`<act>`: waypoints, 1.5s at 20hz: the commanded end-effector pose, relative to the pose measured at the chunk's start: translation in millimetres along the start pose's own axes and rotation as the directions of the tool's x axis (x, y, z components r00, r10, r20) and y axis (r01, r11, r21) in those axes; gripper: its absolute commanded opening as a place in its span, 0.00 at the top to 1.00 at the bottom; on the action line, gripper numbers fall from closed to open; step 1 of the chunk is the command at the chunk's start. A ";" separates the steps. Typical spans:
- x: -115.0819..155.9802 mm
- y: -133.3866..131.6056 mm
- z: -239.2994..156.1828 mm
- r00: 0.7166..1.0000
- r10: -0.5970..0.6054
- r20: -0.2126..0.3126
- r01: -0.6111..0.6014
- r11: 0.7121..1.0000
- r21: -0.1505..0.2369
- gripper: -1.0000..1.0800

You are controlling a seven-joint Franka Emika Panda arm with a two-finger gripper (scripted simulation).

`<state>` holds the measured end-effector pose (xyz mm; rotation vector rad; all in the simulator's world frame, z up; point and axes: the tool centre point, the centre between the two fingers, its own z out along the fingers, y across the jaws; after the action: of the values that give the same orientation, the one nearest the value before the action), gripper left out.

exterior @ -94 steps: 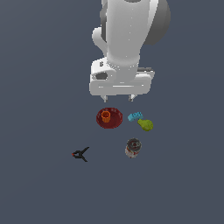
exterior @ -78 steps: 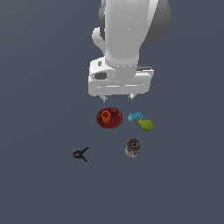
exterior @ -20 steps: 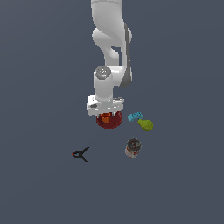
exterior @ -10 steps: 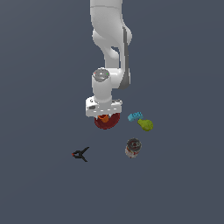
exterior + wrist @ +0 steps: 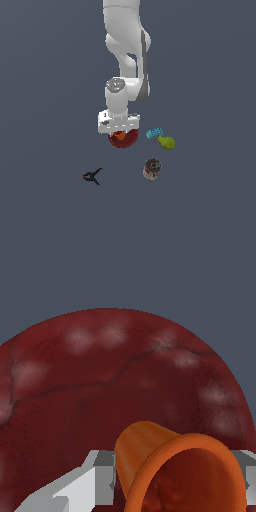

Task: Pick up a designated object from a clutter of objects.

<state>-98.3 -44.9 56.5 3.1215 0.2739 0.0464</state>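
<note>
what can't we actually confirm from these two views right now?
- Grasp contact: in the exterior view the gripper body hides most of the orange cup; in the wrist view the fingers are cut off by the frame edge, so shut or open is unclear.
- Red bowl: the far rim sits behind the gripper in the exterior view.
- Can label and black clamp detail: too small.

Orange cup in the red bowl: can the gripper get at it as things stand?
Probably yes. The gripper is down at the orange cup, with fingers on either side of it. The red bowl sits beneath, not blocking.
</note>
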 end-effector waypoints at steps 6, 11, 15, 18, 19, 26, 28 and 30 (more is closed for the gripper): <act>0.0 -13.6 -10.3 1.000 -0.007 0.005 0.007 1.000 0.002 1.00; 1.6 -31.1 -30.5 1.000 -0.008 0.007 0.008 1.000 0.002 1.00; 3.3 -50.8 -53.9 1.000 -0.008 0.008 0.008 1.000 0.002 1.00; 5.1 -68.8 -74.9 1.000 -0.009 0.010 0.009 1.000 0.001 1.00; 5.7 -75.3 -82.6 1.000 -0.009 0.011 0.009 1.000 0.001 1.00; 10.9 -124.1 -140.2 1.000 -0.011 0.015 0.011 1.000 0.001 1.00; 12.5 -138.1 -156.6 1.000 -0.012 0.017 0.012 1.000 0.001 1.00; 14.2 -152.2 -173.3 1.000 -0.012 0.018 0.012 1.000 0.002 1.00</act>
<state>-114.5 97.5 215.6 3.1201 0.2931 0.0197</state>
